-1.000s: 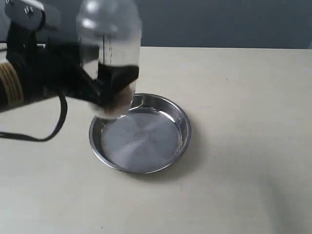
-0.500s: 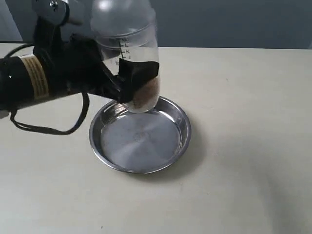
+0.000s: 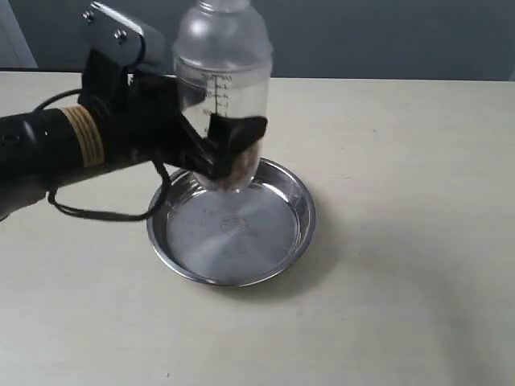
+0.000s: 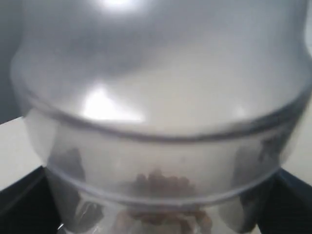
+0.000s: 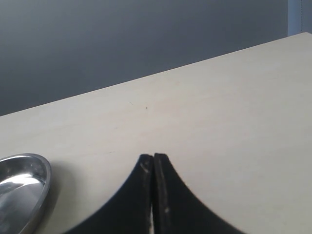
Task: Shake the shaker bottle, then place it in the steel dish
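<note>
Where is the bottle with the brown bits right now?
In the exterior view, the shaker bottle is held roughly upright in the left claw, left of middle, over the back edge of the steel dish.

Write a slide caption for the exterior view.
Left gripper holds a clear plastic shaker bottle of brown pellets above a shiny round steel dish on a beige table.

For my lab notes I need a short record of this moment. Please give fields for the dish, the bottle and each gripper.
container: steel dish, on the table, nothing seen in it
held item: shaker bottle, roughly upright, brown pellets at its bottom, over the steel dish's rear edge
left gripper: shut on the shaker bottle's lower part
right gripper: shut, empty, above the table
task step: shaker bottle not yet set in the steel dish
</note>
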`<action>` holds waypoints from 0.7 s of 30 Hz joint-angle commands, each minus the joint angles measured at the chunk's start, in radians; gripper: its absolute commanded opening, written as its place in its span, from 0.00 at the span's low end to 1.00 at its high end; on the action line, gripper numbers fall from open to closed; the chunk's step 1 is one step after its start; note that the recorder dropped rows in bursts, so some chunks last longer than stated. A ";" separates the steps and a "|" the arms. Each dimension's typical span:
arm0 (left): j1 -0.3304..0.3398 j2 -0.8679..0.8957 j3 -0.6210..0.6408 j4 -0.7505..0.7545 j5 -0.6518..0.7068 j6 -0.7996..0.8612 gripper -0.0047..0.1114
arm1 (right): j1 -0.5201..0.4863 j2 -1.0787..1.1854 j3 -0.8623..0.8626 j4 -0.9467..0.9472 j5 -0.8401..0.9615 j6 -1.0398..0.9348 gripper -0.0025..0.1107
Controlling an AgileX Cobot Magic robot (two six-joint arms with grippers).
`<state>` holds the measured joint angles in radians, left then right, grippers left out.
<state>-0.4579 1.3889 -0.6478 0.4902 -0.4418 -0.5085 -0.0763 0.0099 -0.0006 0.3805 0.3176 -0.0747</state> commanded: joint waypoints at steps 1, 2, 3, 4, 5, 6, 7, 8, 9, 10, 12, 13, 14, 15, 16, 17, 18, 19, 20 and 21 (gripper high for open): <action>-0.075 0.034 0.002 0.035 0.049 0.104 0.04 | -0.003 -0.005 0.001 -0.001 -0.011 -0.003 0.02; -0.056 0.047 0.002 -0.157 0.046 0.198 0.04 | -0.003 -0.005 0.001 -0.001 -0.011 -0.003 0.02; -0.037 0.058 0.002 -0.370 0.046 0.266 0.04 | -0.003 -0.005 0.001 -0.001 -0.011 -0.003 0.02; -0.037 0.076 0.002 -0.465 0.051 0.316 0.04 | -0.003 -0.005 0.001 -0.001 -0.011 -0.003 0.02; -0.066 0.074 0.002 -0.339 0.063 0.299 0.04 | -0.003 -0.005 0.001 -0.001 -0.011 -0.003 0.02; -0.125 0.064 0.002 -0.205 0.080 0.315 0.04 | -0.003 -0.005 0.001 -0.001 -0.011 -0.003 0.02; -0.114 0.067 0.002 -0.303 0.069 0.347 0.04 | -0.003 -0.005 0.001 -0.001 -0.011 -0.003 0.02; -0.085 0.079 0.002 -0.501 0.056 0.422 0.04 | -0.003 -0.005 0.001 -0.001 -0.011 -0.003 0.02; -0.057 0.093 0.002 -0.719 0.035 0.488 0.04 | -0.003 -0.005 0.001 -0.001 -0.011 -0.003 0.02; -0.051 0.099 0.002 -0.828 0.024 0.489 0.04 | -0.003 -0.005 0.001 -0.001 -0.011 -0.003 0.02; -0.161 0.068 0.002 -0.347 0.097 0.440 0.04 | -0.003 -0.005 0.001 -0.001 -0.011 -0.003 0.02; -0.169 0.075 0.002 -0.448 0.075 0.478 0.04 | -0.003 -0.005 0.001 -0.001 -0.011 -0.003 0.02; -0.117 0.107 0.002 -0.831 0.010 0.537 0.04 | -0.003 -0.005 0.001 -0.001 -0.011 -0.003 0.02; -0.119 0.112 0.000 -0.855 0.030 0.537 0.04 | -0.003 -0.005 0.001 -0.001 -0.011 -0.003 0.02; -0.157 0.101 0.002 -0.529 0.104 0.532 0.04 | -0.003 -0.005 0.001 -0.001 -0.011 -0.003 0.02; -0.163 0.101 0.012 -0.468 0.092 0.525 0.04 | -0.003 -0.005 0.001 -0.001 -0.011 -0.003 0.02; -0.148 0.108 0.027 -0.577 0.040 0.527 0.04 | -0.003 -0.005 0.001 -0.001 -0.011 -0.003 0.02; -0.131 0.113 0.038 -0.752 -0.004 0.531 0.04 | -0.003 -0.005 0.001 -0.001 -0.011 -0.003 0.02; -0.123 0.116 0.045 -0.843 -0.024 0.531 0.04 | -0.003 -0.005 0.001 -0.001 -0.011 -0.003 0.02; -0.153 0.101 0.045 -0.569 0.036 0.527 0.04 | -0.003 -0.005 0.001 -0.001 -0.011 -0.003 0.02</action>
<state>-0.5954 1.5047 -0.6063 -0.2176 -0.3791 0.0200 -0.0763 0.0099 -0.0006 0.3805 0.3176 -0.0733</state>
